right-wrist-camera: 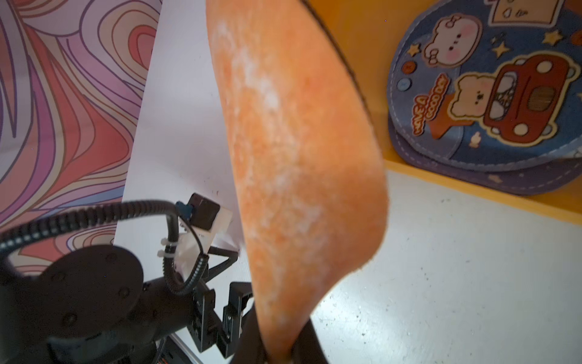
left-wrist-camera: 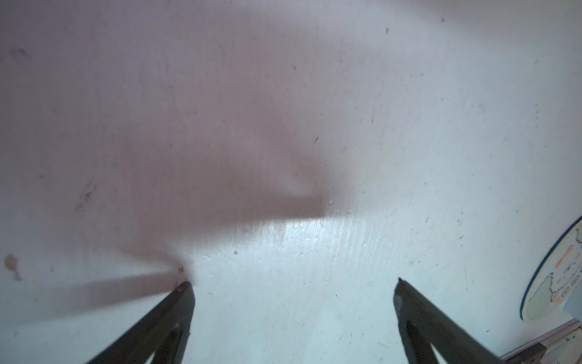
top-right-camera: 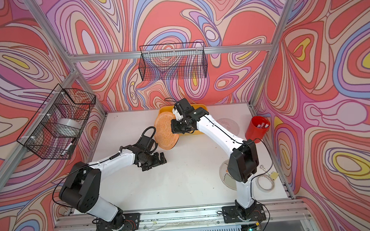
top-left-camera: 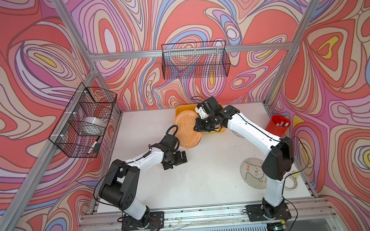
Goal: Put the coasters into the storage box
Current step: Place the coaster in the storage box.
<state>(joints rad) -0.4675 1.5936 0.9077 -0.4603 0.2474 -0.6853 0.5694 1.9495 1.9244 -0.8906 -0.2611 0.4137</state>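
- The right hand (right-wrist-camera: 283,354) pinches the lower edge of the orange coaster (right-wrist-camera: 299,157), which stands on edge and fills the middle of the view above the white table (right-wrist-camera: 441,268).
- Beyond it lies the yellow storage box (right-wrist-camera: 356,63), holding a blue coaster (right-wrist-camera: 491,88) printed with bears and a red car.
- A purple disc (right-wrist-camera: 472,179) under that one is probably another coaster.
- The left arm (right-wrist-camera: 94,299), with its corrugated cable (right-wrist-camera: 78,217), shows near the patterned wall (right-wrist-camera: 63,94).
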